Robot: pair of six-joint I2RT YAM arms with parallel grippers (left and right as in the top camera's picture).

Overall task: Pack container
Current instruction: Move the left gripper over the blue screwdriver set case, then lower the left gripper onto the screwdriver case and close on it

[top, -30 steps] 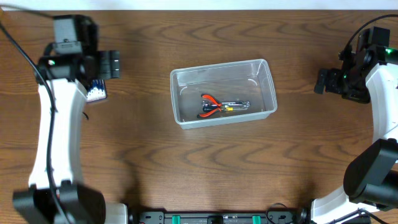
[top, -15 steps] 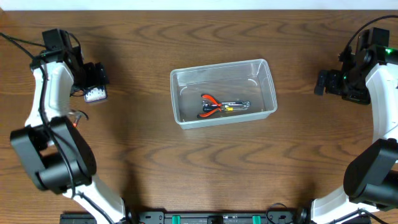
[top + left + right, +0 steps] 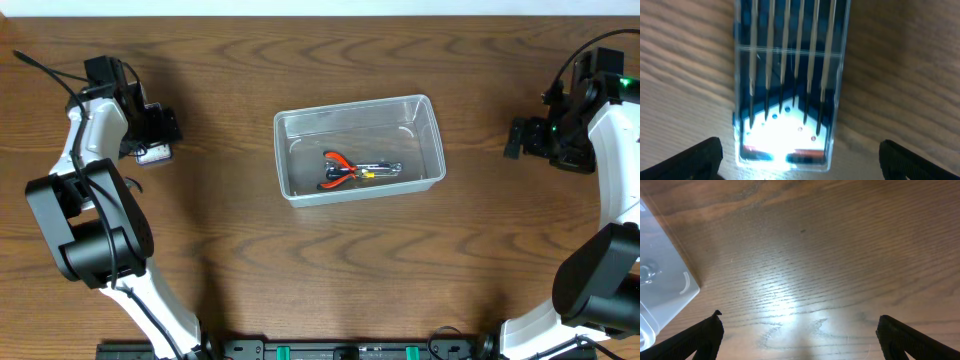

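Two finger pairs apart: left fingers (image 3: 690,161), right fingers (image 3: 694,340) | clear rounded container (image 3: 360,191) | glossy bit case (image 3: 787,75)

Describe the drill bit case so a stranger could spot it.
On the brown wooden table, look far left of the clear plastic rectangular bin, under the left gripper. This small blue, clear-lidded case alone holds a row of thin drill bits.

A robotics lab bench: white-and-black robot arms (image 3: 88,140) flank a clear plastic rectangular bin (image 3: 355,108) on a brown wood-grain table (image 3: 300,270).
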